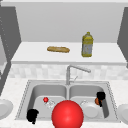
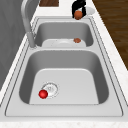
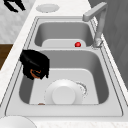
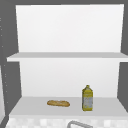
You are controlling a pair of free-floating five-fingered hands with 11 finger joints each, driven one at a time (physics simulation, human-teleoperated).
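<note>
Two steel sink basins (image 1: 40, 87) sit below one shelf bearing one bread loaf (image 1: 58, 49) and one yellow bottle (image 1: 87, 45). One right hand (image 1: 100, 97) curls around one small orange ball (image 1: 97, 101) above one white plate (image 1: 90, 110); the left hand (image 1: 32, 115) hangs curled, holding nothing.

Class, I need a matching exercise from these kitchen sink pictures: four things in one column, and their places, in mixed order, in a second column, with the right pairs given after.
Things
1. small red ball
2. white plate
3. bread loaf
4. brown ball

Places
A. on the shelf, left of the yellow bottle
B. held in the right hand
C. left basin, by the drain
D. flat on the floor of the right basin

Pairs: 1-C, 2-D, 3-A, 4-B
</note>
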